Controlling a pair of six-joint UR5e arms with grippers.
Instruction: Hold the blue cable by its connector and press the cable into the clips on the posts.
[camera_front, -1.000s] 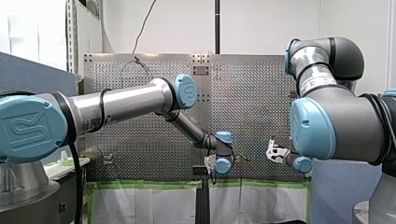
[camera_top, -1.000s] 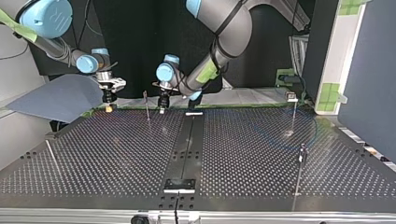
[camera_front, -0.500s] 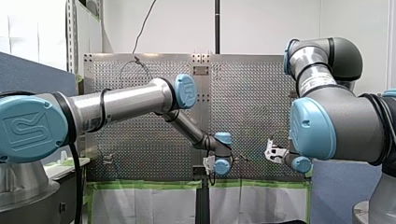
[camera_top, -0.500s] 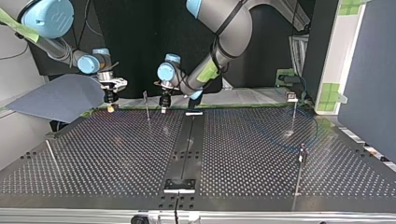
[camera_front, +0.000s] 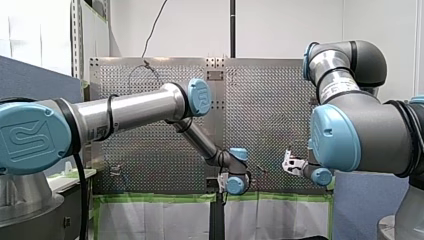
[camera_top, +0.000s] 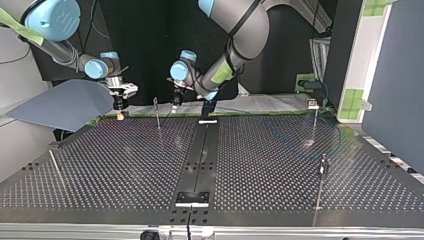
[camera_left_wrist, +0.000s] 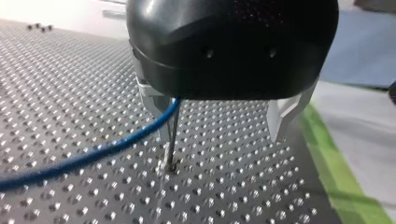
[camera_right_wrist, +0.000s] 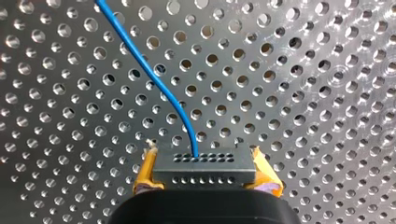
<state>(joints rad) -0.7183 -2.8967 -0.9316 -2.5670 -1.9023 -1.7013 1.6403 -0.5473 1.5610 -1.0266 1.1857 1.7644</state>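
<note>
The blue cable (camera_right_wrist: 154, 70) runs away from a black connector (camera_right_wrist: 204, 170), and my right gripper (camera_right_wrist: 204, 179) is shut on that connector with its yellow pads. In the top view my right gripper (camera_top: 120, 111) hangs at the far left edge of the table. My left gripper (camera_left_wrist: 219, 133) stands open, its metal fingers (camera_left_wrist: 280, 119) wide apart. The blue cable (camera_left_wrist: 93, 156) passes by its other finger, beside a thin post (camera_left_wrist: 171, 140) set in the table. In the top view my left gripper (camera_top: 176, 101) is just beyond a slim post (camera_top: 157, 113).
More thin posts stand on the perforated table (camera_top: 125, 165): one at the far right (camera_top: 315, 117), one nearer on the right (camera_top: 322, 172), one at the near left (camera_top: 56, 167). A black rail (camera_top: 200, 155) runs down the table's middle. Green tape (camera_left_wrist: 336, 168) edges the table.
My left gripper has opened and let go of the cable, but is still low over the table. My right gripper has shifted slightly, still shut on the connector.
</note>
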